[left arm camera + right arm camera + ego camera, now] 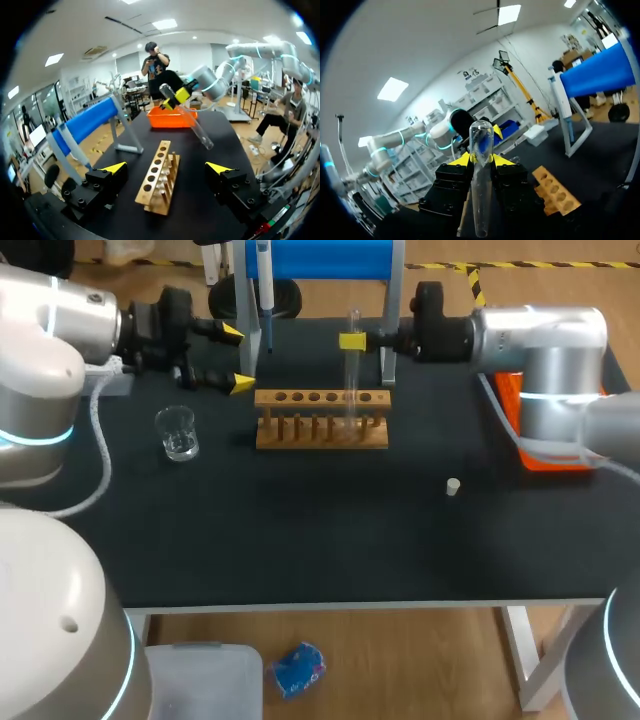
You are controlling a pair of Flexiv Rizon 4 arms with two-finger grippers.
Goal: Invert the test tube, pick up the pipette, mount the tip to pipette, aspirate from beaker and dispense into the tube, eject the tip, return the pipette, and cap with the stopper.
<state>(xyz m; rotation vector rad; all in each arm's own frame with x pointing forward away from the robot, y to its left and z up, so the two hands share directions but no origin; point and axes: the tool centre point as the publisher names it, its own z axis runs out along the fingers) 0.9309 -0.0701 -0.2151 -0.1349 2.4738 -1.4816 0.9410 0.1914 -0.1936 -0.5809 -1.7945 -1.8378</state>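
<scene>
Test tube (353,370): clear glass, long and thin, upright in the upper middle of the frame. Your right gripper (352,341) pinches it near its top end, both yellow tips against the glass. Its lower end hangs in the air, clear of the wooden rack (321,430).
Your left gripper (237,357): upper left, fingers spread wide, holding nothing.
Pipette (265,290): hanging on the blue stand (320,258), top centre.
Beaker (177,433): clear, left of the rack.
Stopper (453,486): small, white, right of centre, alone on the black table (300,530).
</scene>
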